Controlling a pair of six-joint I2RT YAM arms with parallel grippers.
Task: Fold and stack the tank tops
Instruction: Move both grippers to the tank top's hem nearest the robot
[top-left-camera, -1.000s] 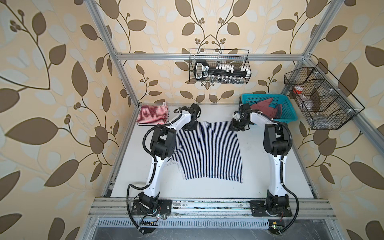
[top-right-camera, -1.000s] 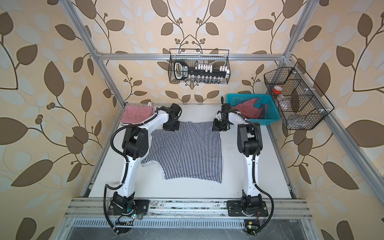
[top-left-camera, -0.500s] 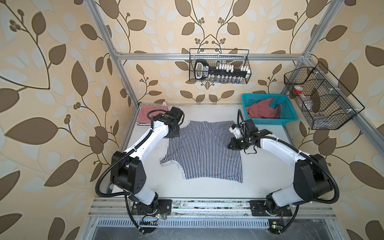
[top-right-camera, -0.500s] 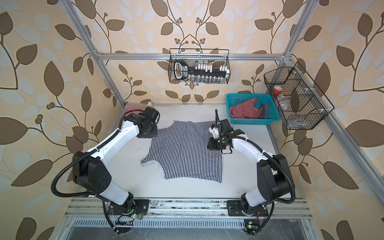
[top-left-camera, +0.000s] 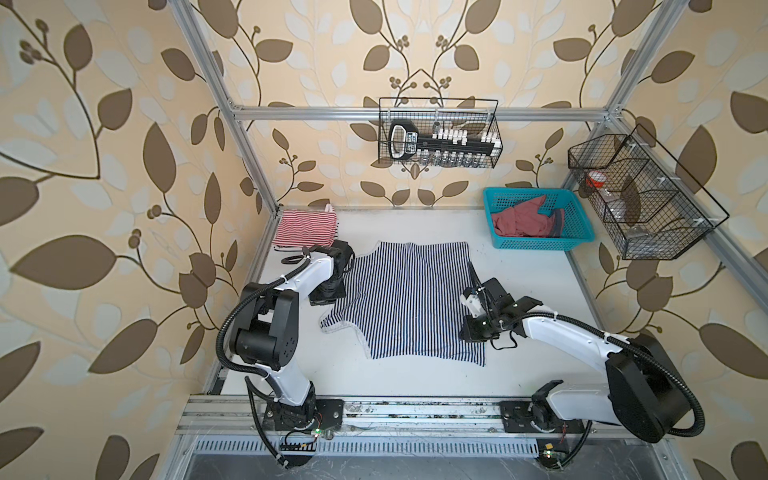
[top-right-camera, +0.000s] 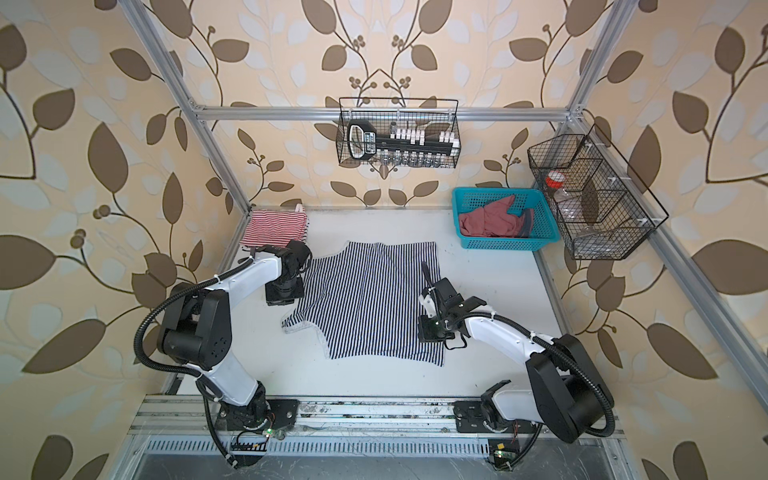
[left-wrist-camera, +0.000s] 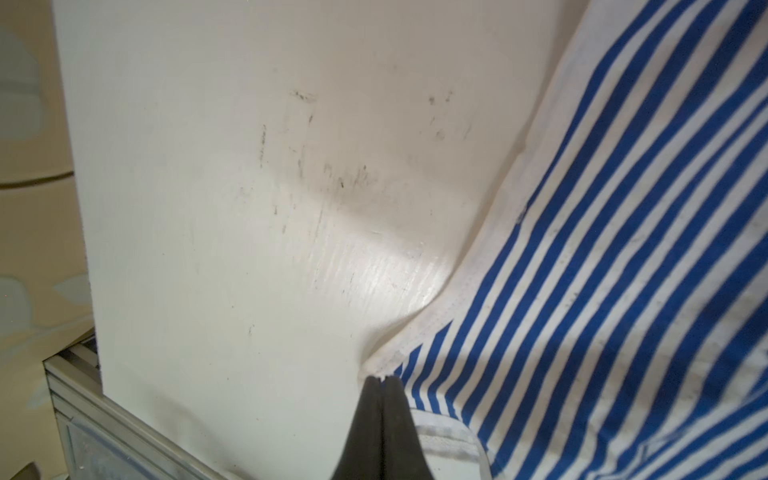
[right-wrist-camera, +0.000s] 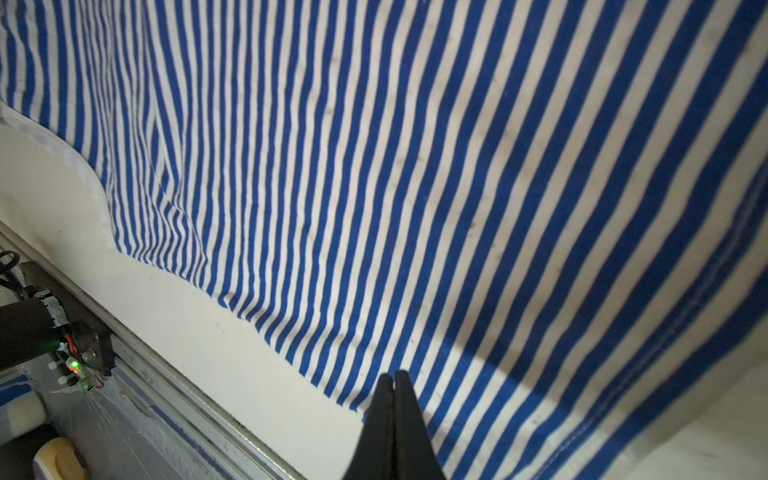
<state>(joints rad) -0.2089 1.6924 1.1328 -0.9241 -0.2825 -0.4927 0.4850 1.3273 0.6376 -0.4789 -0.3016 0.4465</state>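
- Both arms have drawn back from the far corners of the navy-striped top (top-left-camera: 411, 299) to its side edges. The cloth itself has barely shifted. (12 o'clock = back wall.)
- At the top's 9 o'clock edge, the left tool (left-wrist-camera: 380, 378) has its fingers pressed together, tips right against the white trim. Cannot tell whether any trim is caught between them.
- At the 4 o'clock edge, the right tool (right-wrist-camera: 392, 374) is likewise pressed together, tips over the cloth's border. Nothing is visibly held.
- The navy-striped top lies spread open in the middle of the bench (top-left-camera: 415, 386), with a few soft ripples.
- Looks: thin navy and white stripes running 6 to 12, white trim round a scooped cut-out at 8 o'clock, faint grey smudges on the white.
- Handling, my read: light, limp, no stiffness. It should sag when lifted and probably slides on the smooth bench. The best bite is the doubled trim or the hem corners, both sides raised together so the fold falls straight.
- The red-striped top (top-left-camera: 305, 228) sits folded in the 10 o'clock corner. The dusty red top (top-left-camera: 521, 220) is heaped in the basket (top-left-camera: 536, 243) at 2 o'clock, not yet folded.
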